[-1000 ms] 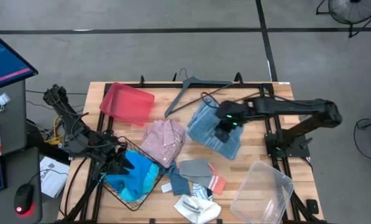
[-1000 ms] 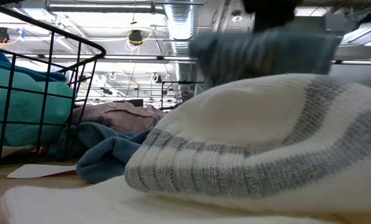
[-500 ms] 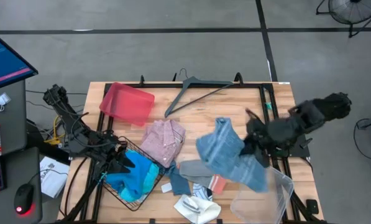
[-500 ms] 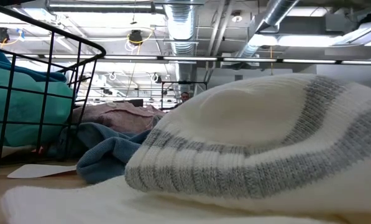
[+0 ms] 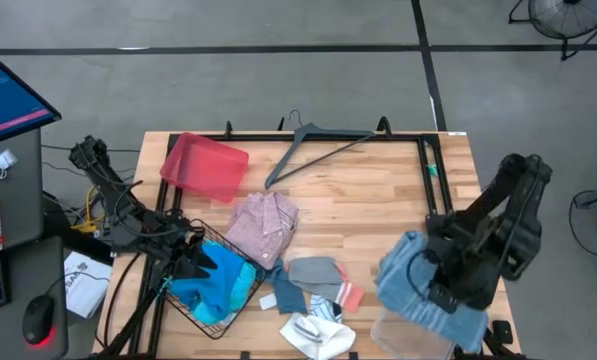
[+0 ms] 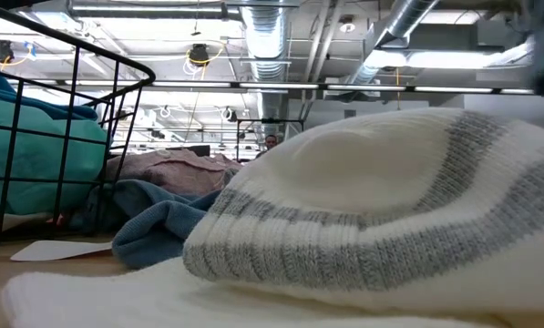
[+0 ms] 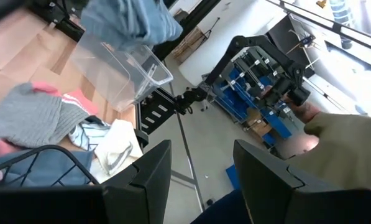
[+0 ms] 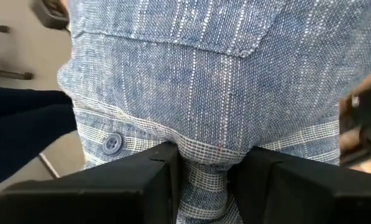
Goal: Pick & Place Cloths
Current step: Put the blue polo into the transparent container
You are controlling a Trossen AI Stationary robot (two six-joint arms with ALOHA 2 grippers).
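Moved: I see the right arm has swung the blue-grey striped shirt (image 5: 418, 290) from table centre toward 4 o'clock.
Right gripper (image 8: 204, 168): fingers pinch the shirt's fabric.
Shirt vs bin: it hangs just above the clear bin (image 7: 120, 68), directly under my fingers.
Left gripper (image 7: 201, 168): parked at 8 o'clock over the wire basket (image 5: 240, 300), fingers apart, empty.

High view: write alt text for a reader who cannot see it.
The right gripper holds a blue-grey shirt over a clear bin at the table's near right corner. The left gripper rests by a wire basket of turquoise cloth.
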